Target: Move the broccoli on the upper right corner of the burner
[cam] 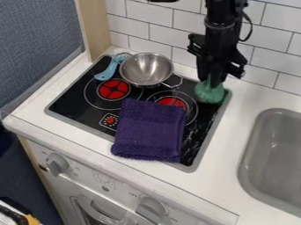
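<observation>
Where the claw (212, 81) hangs, broccoli (210, 94), seemingly gripped

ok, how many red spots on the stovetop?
3: a large one front-left of the steel pan, another partly under the purple towel, a small one left of the towel. Towel or pan may hide more.

Broccoli (210, 93) right of pot (145, 69), spoon (108, 70) left, cloth (149, 130) before
</observation>
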`<state>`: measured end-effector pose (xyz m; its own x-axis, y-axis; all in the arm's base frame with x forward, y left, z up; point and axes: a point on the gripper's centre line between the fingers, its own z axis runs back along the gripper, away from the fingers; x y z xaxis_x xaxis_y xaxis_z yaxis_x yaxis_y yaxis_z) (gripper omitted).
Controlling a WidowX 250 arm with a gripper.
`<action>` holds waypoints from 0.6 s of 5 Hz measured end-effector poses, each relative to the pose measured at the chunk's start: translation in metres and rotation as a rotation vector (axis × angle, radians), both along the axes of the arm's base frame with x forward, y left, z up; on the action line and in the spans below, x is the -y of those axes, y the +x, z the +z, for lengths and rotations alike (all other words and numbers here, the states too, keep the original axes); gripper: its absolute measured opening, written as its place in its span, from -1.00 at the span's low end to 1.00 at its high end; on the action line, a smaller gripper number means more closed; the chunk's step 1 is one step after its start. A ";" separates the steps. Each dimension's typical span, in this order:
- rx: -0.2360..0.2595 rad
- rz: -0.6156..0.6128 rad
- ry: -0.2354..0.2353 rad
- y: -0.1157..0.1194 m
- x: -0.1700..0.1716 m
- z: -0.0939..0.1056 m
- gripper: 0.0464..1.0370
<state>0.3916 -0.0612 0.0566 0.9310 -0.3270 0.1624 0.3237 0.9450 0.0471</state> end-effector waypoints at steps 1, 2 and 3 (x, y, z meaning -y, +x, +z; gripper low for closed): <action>-0.007 0.008 -0.002 -0.001 -0.004 -0.002 -0.39; -0.040 -0.003 -0.017 -0.006 -0.002 -0.002 0.20; -0.030 0.002 -0.032 -0.010 0.000 0.017 0.78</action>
<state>0.3815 -0.0607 0.0732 0.9362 -0.3204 0.1447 0.3227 0.9465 0.0075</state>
